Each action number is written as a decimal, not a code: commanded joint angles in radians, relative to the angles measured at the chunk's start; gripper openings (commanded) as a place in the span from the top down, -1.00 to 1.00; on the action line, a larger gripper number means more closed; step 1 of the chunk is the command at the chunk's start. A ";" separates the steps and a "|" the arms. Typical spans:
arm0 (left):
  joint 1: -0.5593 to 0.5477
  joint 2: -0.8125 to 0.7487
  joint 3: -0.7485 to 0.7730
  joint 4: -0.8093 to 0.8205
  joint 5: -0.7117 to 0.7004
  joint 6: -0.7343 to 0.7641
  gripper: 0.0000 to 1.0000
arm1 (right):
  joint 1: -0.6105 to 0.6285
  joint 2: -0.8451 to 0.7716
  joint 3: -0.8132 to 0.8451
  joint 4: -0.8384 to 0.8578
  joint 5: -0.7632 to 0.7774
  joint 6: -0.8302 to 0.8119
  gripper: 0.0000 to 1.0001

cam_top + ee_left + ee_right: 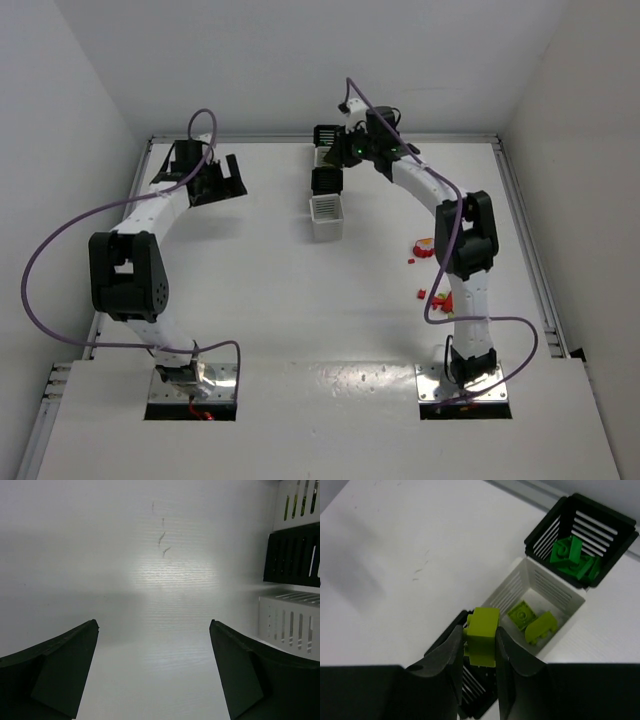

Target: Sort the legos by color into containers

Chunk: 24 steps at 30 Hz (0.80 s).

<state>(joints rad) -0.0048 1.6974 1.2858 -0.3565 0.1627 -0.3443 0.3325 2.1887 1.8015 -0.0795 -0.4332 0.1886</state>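
1. Top external view: four small square slatted containers [327,228], alternately black and white, are seen in a touching row that runs from the far edge toward the middle of the white table [250,300]. The left tool [215,180] is held wide open with nothing between its jaws, well to the left of the row. The right tool [347,150] is poised over the far part of the row. Loose red, yellow and orange plastic legos [425,250] are scattered on the table at the right, beside the right arm.
2. Left wrist view: the black fingers [60,665] of the left tool are seen far apart above bare table. Three of the containers, white, black and white, are lined up at the right edge.
3. Right wrist view: a lime-green studded plastic brick [481,635] is gripped between the fingers of the right tool, above the near rim of a white container [555,592]. Two lime-green bricks [522,614] are lying inside that white container. Just beyond it, darker green bricks [570,552] are held in a black container [545,532].
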 commanded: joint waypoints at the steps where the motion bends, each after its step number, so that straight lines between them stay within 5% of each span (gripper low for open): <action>1: -0.014 -0.061 0.015 -0.007 0.030 0.054 -0.99 | 0.023 -0.001 0.061 0.148 0.149 0.034 1.00; 14: -0.014 -0.051 0.044 -0.016 0.147 0.153 -0.99 | 0.077 0.060 0.090 0.139 0.323 0.012 0.82; 24: -0.081 -0.051 0.075 -0.007 0.127 0.203 -0.99 | 0.086 0.040 0.070 0.139 0.318 0.012 -0.09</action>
<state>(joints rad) -0.0540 1.6863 1.3243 -0.3798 0.2832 -0.1711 0.4103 2.2589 1.8622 0.0204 -0.1184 0.2047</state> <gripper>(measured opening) 0.995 0.529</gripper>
